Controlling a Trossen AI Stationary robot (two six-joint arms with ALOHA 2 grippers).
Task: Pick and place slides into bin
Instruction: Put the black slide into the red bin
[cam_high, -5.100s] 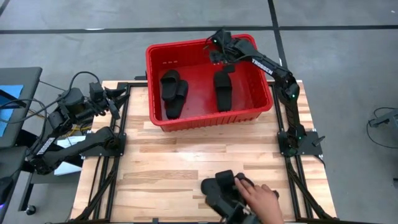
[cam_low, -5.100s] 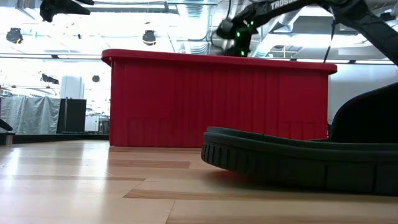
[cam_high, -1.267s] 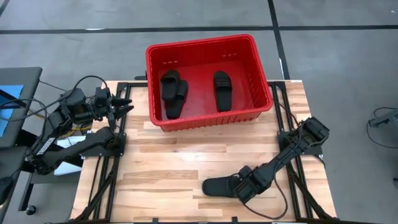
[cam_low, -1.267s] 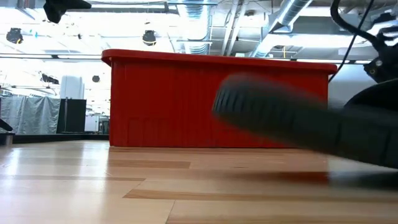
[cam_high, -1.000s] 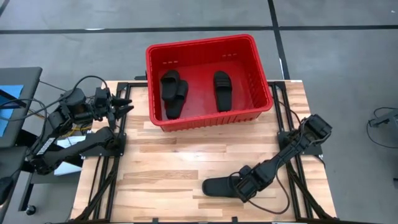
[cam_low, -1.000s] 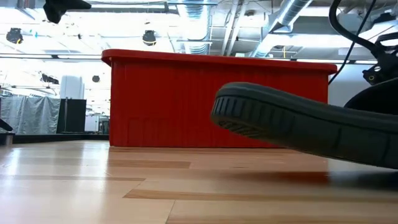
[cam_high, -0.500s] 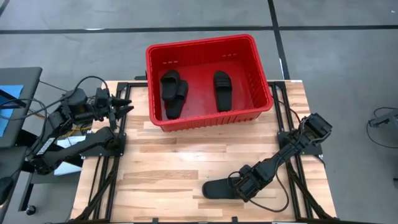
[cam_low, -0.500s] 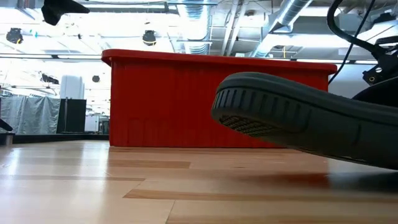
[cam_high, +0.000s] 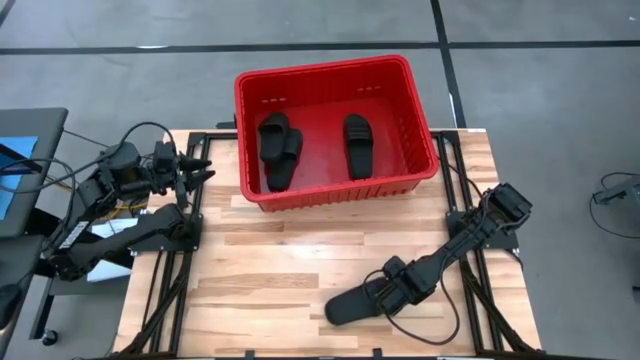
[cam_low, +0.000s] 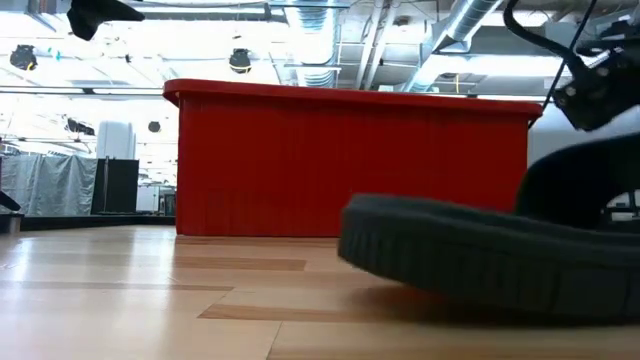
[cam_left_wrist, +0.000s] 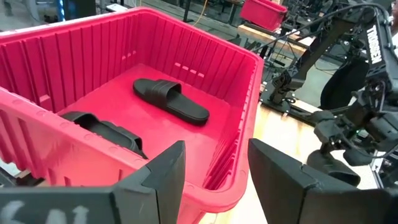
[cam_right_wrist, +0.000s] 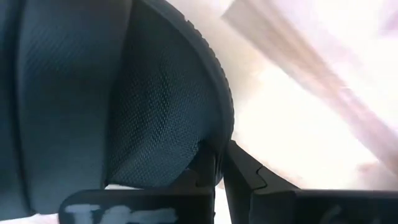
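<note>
A black slide (cam_high: 352, 305) lies near the table's front edge, right of the middle, and fills the lower right of the low view (cam_low: 470, 260). My right gripper (cam_high: 392, 291) is at its right end, shut on it (cam_right_wrist: 221, 163). The red bin (cam_high: 240, 120) stands at the far middle (cam_low: 300, 160). Inside it two slides (cam_high: 278, 150) lie overlapping at the left and a third slide (cam_high: 358, 145) lies on the floor to their right. My left gripper (cam_high: 200, 168) waits open, left of the bin, facing it (cam_left_wrist: 214, 149). My right gripper pinches a thin edge of the slide (cam_right_wrist: 214, 149) at the slide's right end, between its two fingers (cam_right_wrist: 244, 174). The fingers come from the table's right, slanting down. The slide's free end (cam_high: 335, 312) points toward the near left; whether it rests on the wood I cannot tell.
Black frame rails (cam_high: 165, 290) run along the table's left side and others (cam_high: 480, 290) along its right. Bare wood (cam_high: 270, 250) stretches between the bin and the held slide. Cables and a stand (cam_high: 30, 150) sit off the table's left.
The slide's free left end was tipped up off the wood and has come back down to nearly level. The slide has also turned about, its free end swinging toward the near edge. My right gripper has come down from over the bin to its right end.
</note>
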